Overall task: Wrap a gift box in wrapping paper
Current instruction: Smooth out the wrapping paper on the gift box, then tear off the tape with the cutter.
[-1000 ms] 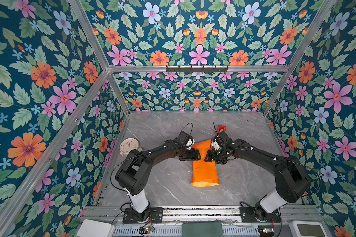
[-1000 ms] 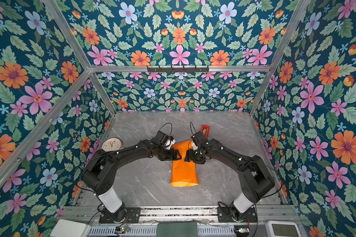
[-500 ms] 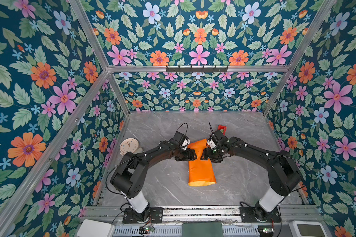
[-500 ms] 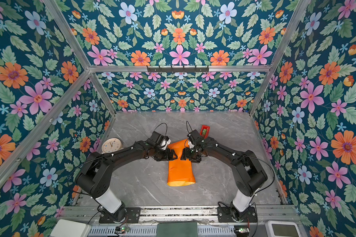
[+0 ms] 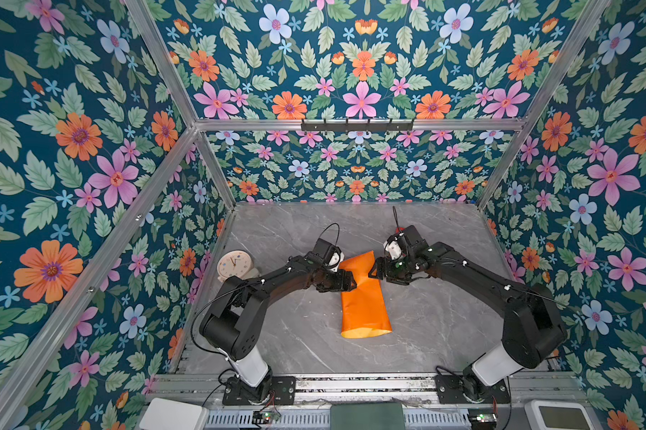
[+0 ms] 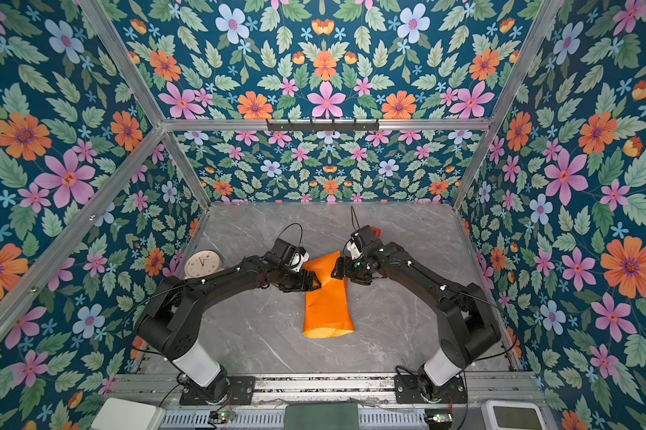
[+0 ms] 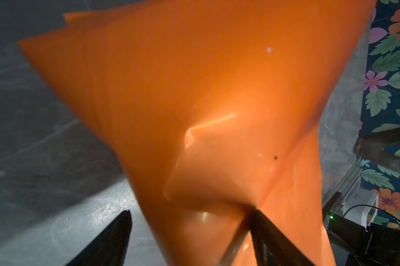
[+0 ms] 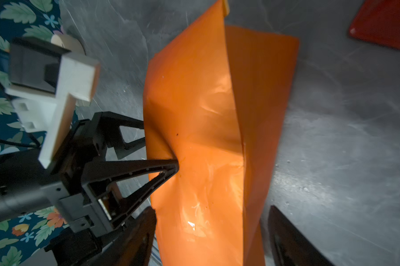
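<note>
Folded wrapping paper [image 5: 364, 298] lies mid-table, with an arm at each side of its far half.
The table [image 5: 295, 335] is smooth grey veined stone-look, bare toward the near edge. The paper is a glossy orange sheet folded into a long flattened sleeve, pinched at the waist, its near end gaping; contents not visible. The left gripper [image 5: 347, 280] has its jaws spread, one fingertip [image 8: 175, 165] dented into the paper's side. The right gripper [image 5: 373, 273] has its jaws spread astride the opposite side, clamping nothing. A round cream clock [image 5: 234, 263] sits by the left wall. A red tape dispenser [image 8: 383, 23] lies behind the right gripper, apart from the paper.
</note>
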Controlling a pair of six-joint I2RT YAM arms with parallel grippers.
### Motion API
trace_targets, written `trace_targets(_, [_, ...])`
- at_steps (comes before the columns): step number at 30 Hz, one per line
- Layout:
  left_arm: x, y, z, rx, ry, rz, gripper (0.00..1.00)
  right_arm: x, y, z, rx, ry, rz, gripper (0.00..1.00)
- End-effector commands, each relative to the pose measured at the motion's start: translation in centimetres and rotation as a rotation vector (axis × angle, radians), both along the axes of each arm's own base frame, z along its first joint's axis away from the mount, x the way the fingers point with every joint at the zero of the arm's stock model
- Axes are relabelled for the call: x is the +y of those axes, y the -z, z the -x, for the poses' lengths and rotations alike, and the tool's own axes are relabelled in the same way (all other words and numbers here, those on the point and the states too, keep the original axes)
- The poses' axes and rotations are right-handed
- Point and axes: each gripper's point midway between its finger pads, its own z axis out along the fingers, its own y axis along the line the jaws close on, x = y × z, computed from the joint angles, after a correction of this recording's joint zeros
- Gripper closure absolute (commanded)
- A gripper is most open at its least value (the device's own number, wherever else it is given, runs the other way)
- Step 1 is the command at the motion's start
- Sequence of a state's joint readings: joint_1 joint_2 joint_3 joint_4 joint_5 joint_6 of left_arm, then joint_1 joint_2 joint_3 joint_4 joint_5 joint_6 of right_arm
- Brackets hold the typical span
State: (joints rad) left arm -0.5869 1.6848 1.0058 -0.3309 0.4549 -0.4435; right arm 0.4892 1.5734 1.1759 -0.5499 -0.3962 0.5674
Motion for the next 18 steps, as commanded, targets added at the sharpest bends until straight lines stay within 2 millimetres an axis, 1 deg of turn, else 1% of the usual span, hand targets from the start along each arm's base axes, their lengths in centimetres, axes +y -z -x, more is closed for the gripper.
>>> trace_targets(1, [4.1,3.3,2.4,0.090,-0.010,-0.222,0.18,-2.0,-1.1,-0.5,-0.008,0.016,-0.025,0.24])
trace_targets(3, [4.1,3.4,2.3,0.091,-0.011,-0.224,0.18,-3.5,-2.1,-2.0,-0.021,0.062,-0.063,0.24])
trace_targets(5, [4.1,3.5,2.4,0.093,-0.010,-0.226,0.18,-5.4,-2.9,-3.9,-0.028,0.127,-0.110,0.27])
trace_targets(7, [4.1,3.6,2.4,0.097,-0.010,-0.228,0.18,-6.8,-3.7,-5.7,-0.043,0.185,-0.168,0.30])
trace_targets(10, [4.1,3.7,2.4,0.098,-0.010,-0.230,0.18,-8.2,-4.2,-8.1,-0.060,0.244,-0.212,0.34])
trace_targets(13, [4.1,3.7,2.3,0.097,-0.011,-0.230,0.18,-9.0,-4.2,-10.1,-0.062,0.281,-0.225,0.36])
trace_targets(14, [4.1,3.8,2.4,0.098,-0.010,-0.231,0.18,-9.3,-3.0,-10.8,-0.040,0.299,-0.217,0.37])
trace_targets(18, [4.1,3.8,2.4,0.101,-0.010,-0.228,0.18,-9.7,-1.5,-12.3,-0.016,0.320,-0.220,0.40])
